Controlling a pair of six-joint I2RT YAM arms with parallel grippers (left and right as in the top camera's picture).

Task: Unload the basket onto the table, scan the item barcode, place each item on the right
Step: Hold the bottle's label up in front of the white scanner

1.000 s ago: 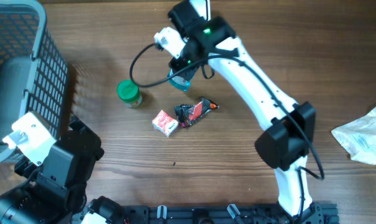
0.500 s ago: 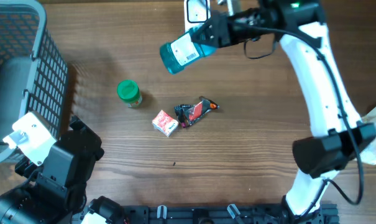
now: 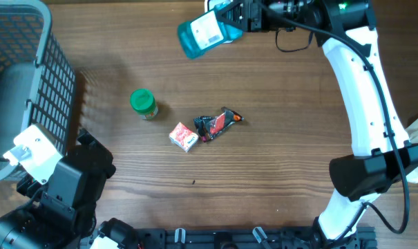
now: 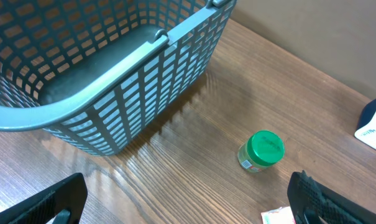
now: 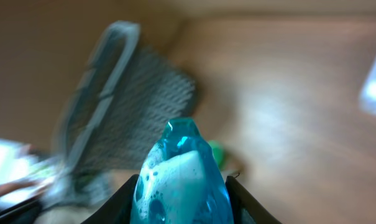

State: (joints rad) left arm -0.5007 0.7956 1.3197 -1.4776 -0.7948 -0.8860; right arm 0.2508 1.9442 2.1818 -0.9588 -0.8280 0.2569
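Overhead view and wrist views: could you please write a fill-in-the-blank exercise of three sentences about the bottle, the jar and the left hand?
1. The right hand holds a ____ bottle.
2. The small jar has a ____ lid.
3. The left hand is ____ and holds nothing.
Missing words: blue, green, open.

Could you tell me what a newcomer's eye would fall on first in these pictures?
Most striking is the blue bottle, held up near the far edge of the table in the right gripper, its white label facing the overhead camera. Mid-table sit a green-lidded jar, a small red-and-white box and a dark wrapper, with a grey basket at the left edge.
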